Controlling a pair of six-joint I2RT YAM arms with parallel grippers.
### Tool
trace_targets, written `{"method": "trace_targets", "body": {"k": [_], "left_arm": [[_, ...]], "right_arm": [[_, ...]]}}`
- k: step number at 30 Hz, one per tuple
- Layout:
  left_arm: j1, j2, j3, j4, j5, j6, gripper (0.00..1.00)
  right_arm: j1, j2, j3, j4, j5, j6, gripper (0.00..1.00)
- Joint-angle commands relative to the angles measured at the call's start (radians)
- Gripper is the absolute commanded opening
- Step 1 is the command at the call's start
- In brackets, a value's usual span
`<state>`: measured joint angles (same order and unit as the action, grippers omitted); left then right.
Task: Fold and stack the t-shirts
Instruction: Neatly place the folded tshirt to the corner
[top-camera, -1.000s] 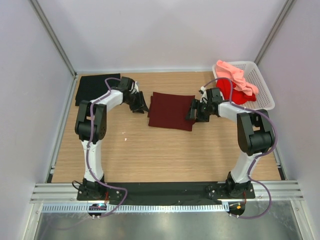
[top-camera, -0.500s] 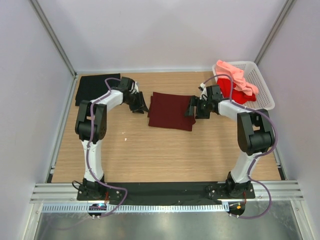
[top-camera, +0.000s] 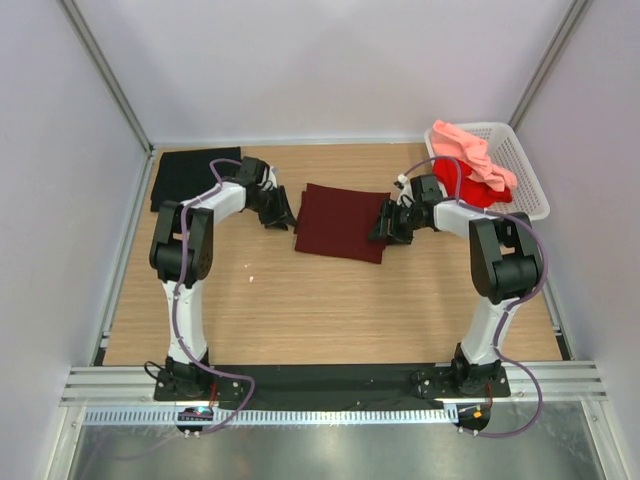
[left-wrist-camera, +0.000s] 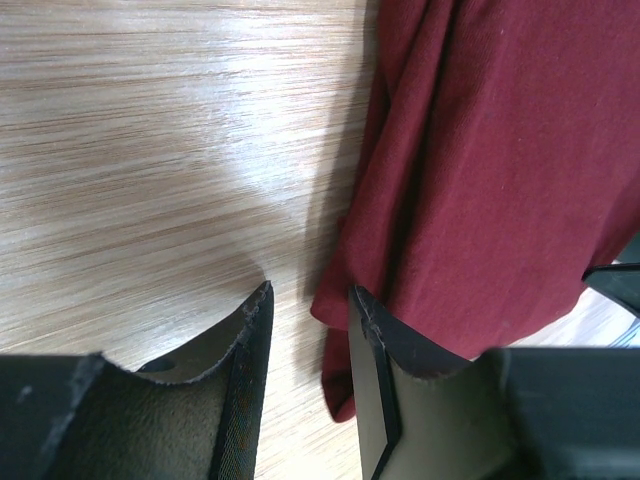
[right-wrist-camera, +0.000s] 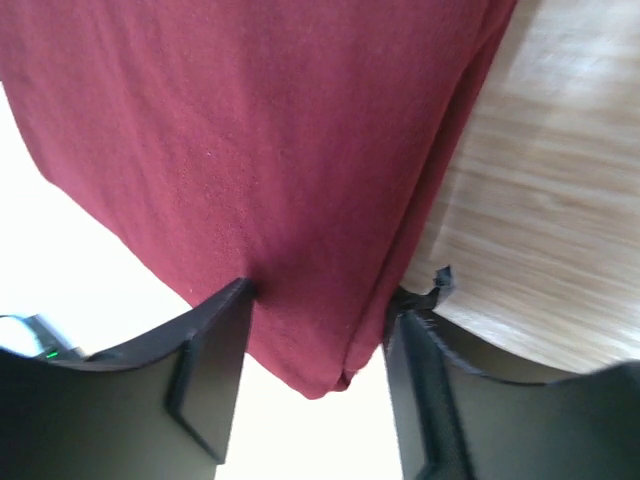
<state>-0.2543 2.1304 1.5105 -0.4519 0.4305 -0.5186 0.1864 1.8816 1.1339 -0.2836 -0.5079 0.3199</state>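
Maroon t-shirt (top-camera: 340, 222) lies folded mid-table. The left gripper (left-wrist-camera: 310, 290) at its 9 o'clock edge is half-spread and empty, one finger touching the hem. The right gripper (right-wrist-camera: 340, 285) at 3 o'clock straddles the cloth, unclamped; its fingertips hide the hem.

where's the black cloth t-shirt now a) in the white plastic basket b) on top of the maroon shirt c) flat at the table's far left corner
c: the black cloth t-shirt lies flat at the far left corner of the wooden table, apart from the dark maroon cloth t-shirt in the middle.
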Motion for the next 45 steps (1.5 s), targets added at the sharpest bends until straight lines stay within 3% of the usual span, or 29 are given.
{"method": "trace_targets", "body": {"k": [1,11,15,27,38,45], "left_arm": [[-0.003,-0.032,-0.021,0.009,-0.026,0.002,0.38],[0.000,-0.035,0.020,0.005,0.052,0.043,0.40],[0.001,-0.035,0.083,0.007,0.080,0.055,0.48],[0.009,0.065,0.266,-0.050,0.177,0.042,0.59],[0.003,0.261,0.454,-0.117,0.155,0.080,0.60],[-0.014,0.303,0.465,-0.120,0.126,0.107,0.59]], "right_arm": [[-0.010,0.034,-0.026,-0.046,-0.055,0.060,0.58],[-0.031,0.013,-0.057,-0.062,-0.007,0.051,0.41],[-0.033,0.014,-0.059,-0.057,-0.006,0.041,0.38],[-0.033,-0.001,-0.049,-0.065,0.003,0.027,0.37],[-0.033,-0.029,-0.048,-0.068,0.000,0.028,0.37],[-0.033,-0.053,-0.066,-0.065,0.009,0.034,0.37]]}}
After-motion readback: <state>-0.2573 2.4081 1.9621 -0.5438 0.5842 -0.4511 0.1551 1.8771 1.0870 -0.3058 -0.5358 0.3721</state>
